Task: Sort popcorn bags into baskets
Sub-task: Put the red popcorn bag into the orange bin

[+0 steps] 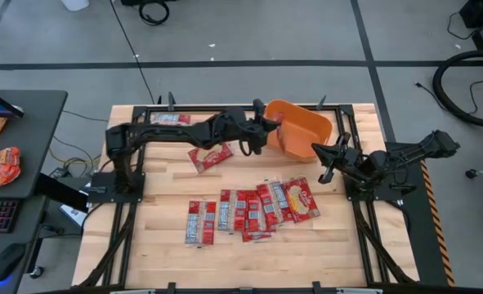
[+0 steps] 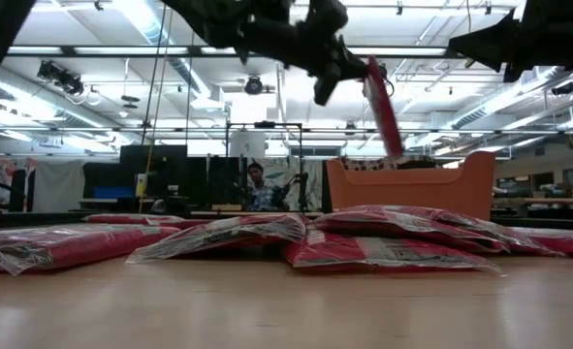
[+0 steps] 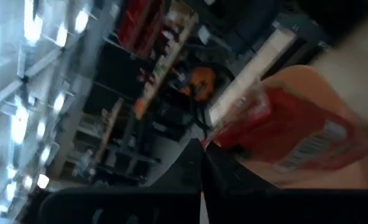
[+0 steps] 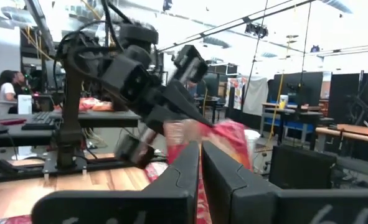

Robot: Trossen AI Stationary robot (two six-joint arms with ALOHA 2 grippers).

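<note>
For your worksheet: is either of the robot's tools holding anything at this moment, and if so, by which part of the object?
The left tool holds one popcorn bag by its top edge, so it hangs above the orange basket. The right tool holds nothing.

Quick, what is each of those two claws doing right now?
Left gripper: closed on a popcorn bag, held over the orange tub.
Right gripper: closed, holding nothing, beside the tub.
</note>
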